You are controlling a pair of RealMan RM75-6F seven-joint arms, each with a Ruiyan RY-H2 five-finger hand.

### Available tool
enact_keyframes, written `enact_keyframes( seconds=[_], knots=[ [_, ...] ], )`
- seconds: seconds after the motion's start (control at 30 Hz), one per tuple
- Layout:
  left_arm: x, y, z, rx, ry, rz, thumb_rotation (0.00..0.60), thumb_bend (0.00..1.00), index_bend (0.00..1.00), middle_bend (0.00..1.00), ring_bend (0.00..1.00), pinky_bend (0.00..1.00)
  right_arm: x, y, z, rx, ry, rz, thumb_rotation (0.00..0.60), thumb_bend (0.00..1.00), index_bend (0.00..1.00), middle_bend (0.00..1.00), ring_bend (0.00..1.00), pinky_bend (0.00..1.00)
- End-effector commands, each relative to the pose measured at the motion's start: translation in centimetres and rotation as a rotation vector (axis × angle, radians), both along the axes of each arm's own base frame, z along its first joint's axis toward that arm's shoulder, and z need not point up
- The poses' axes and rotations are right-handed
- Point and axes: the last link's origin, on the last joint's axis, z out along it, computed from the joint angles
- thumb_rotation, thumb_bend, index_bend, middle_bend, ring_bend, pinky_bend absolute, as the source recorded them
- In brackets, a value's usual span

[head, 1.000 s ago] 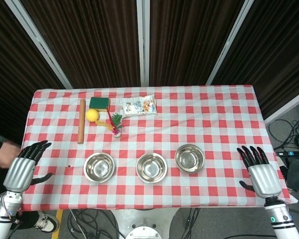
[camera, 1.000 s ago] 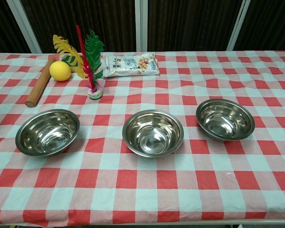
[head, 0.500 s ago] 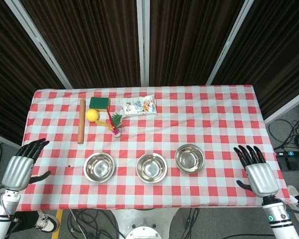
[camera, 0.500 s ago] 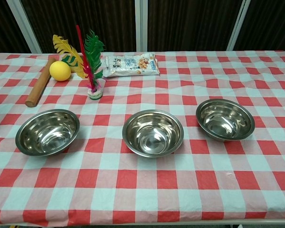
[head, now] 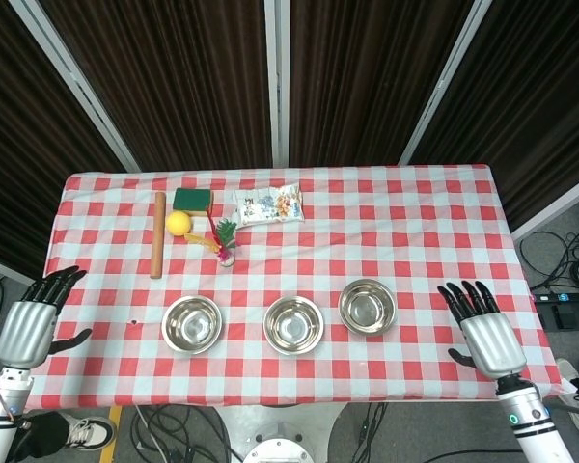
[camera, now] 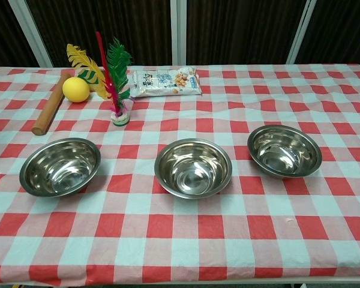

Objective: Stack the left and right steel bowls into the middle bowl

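Red-checked tabletop (head: 415, 222) with three steel bowls in a row.

Left bowl (head: 192, 323), middle bowl (head: 293, 324) and right bowl (head: 367, 307) sit apart near the front edge, none stacked. Left hand (head: 29, 323) and right hand (head: 482, 333) wait at the sides, fingers spread, holding nothing. Rolling pin (head: 158, 234), snack bag (head: 267, 206) and yellow ball (head: 179, 223) lie behind.

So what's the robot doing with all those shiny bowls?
Nothing has been picked up yet. Three steel bowls sit apart in a row on the checked table: the left bowl, the middle bowl and the right bowl. All three are empty. The left hand hovers at the table's left edge and the right hand near its right edge, both with fingers spread and holding nothing. The job is to nest the two outer bowls in the middle one.
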Motion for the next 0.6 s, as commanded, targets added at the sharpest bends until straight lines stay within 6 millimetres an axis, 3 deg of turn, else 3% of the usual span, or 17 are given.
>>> enact_keyframes(
  seconds=[0.03,0.33,0.6],
  knots=[
    [0.1,0.0,0.0,-0.001,0.000,-0.002,0.600,0.08,0.20,0.23,0.18,0.23,0.1,-0.3,-0.6,0.027,0.029,0.020,0.600,0.04,0.00,0.13,0.00,0.00],
    [0.1,-0.1,-0.1,-0.002,0.009,-0.006,0.600,0.08,0.20,0.23,0.18,0.23,1.4,-3.3,-4.6,0.177,0.145,0.105,0.600,0.06,0.09,0.21,0.04,0.00],
    [-0.1,-0.2,0.2,0.003,0.008,-0.003,0.600,0.08,0.20,0.23,0.18,0.23,2.7,-5.2,-8.4,0.274,0.185,0.149,0.600,0.10,0.17,0.26,0.08,0.08]
  ],
)
